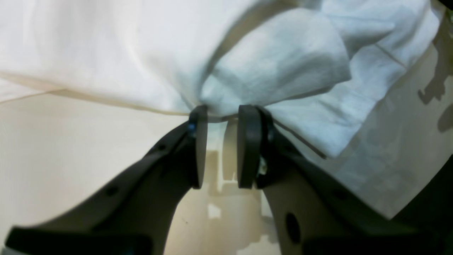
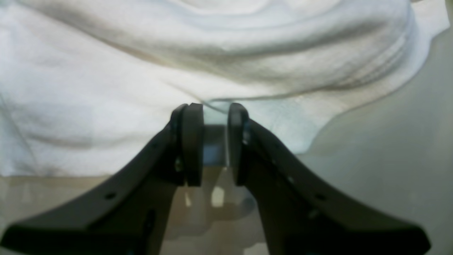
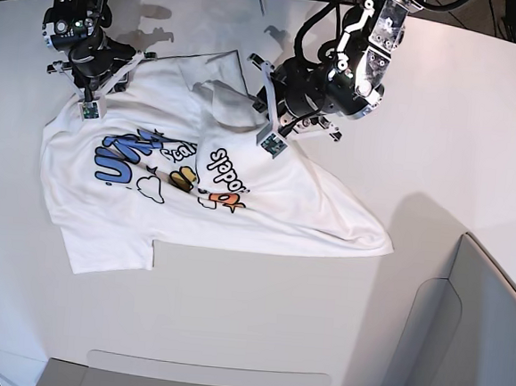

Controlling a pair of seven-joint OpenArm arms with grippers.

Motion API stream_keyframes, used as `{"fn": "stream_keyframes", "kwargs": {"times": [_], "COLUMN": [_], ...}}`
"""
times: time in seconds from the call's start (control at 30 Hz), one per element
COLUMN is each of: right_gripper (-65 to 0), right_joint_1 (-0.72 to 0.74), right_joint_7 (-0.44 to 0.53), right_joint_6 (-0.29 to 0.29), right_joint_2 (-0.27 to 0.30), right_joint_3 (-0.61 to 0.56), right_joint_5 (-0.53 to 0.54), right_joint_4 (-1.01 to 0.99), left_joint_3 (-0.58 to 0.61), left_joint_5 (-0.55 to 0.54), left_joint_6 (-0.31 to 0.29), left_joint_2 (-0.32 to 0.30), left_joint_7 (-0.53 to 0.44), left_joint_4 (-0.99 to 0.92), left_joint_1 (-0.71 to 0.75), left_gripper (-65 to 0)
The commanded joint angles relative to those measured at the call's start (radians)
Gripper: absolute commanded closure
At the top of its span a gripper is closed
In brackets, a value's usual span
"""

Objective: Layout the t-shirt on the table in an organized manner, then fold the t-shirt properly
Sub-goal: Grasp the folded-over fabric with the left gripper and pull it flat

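The white t-shirt (image 3: 266, 207) lies spread on the table (image 3: 442, 127), print side up, with blue, yellow and orange lettering; its far edge is rumpled. My left gripper (image 3: 269, 113) stands at the shirt's far edge near the middle. In the left wrist view the left gripper (image 1: 221, 111) is part open above an edge of the t-shirt (image 1: 276, 63). My right gripper (image 3: 90, 86) is at the shirt's far left corner. The right wrist view has the right gripper (image 2: 215, 108) part open above an edge of the t-shirt (image 2: 106, 99), with no cloth between the pads.
A grey panel (image 3: 488, 336) rises at the table's near right corner. A grey strip (image 3: 208, 372) runs along the near edge. The arms' cables and mounts crowd the far edge, and the table's curved edge shows at the near left.
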Motion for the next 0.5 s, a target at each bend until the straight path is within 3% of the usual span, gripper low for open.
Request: {"fn": "stream_keyframes", "kwargs": {"times": [0.0,0.27,0.37,0.4,0.47], "right_gripper": [-13.9,-13.9,-13.9,-13.9,-13.9], "right_joint_1": [-0.011,-0.011,-0.011,-0.011,-0.011], "right_joint_7": [-0.070,-0.070,-0.070,-0.070,-0.070], "right_joint_6": [-0.010,-0.010,-0.010,-0.010,-0.010], "right_joint_2": [0.009,0.009,0.009,0.009,0.009], "right_joint_3": [0.002,0.002,0.002,0.002,0.002], "right_joint_5": [-0.034,-0.034,-0.034,-0.034,-0.034], "right_joint_4": [-0.012,-0.012,-0.012,-0.012,-0.012], "left_joint_3": [0.001,0.001,0.001,0.001,-0.001], "left_joint_5": [-0.008,-0.010,-0.010,-0.010,-0.010], "left_joint_6": [-0.003,-0.005,-0.012,-0.031,-0.100], "left_joint_2": [0.006,0.006,-0.002,-0.003,-0.008], "left_joint_7": [-0.016,-0.091,-0.091,-0.090,-0.084], "left_joint_4": [-0.007,-0.122,-0.121,-0.121,-0.121], "left_joint_1": [-0.029,-0.073,-0.073,-0.073,-0.073], "left_gripper": [-16.4,-15.9,-6.2,-1.8,0.0]}}
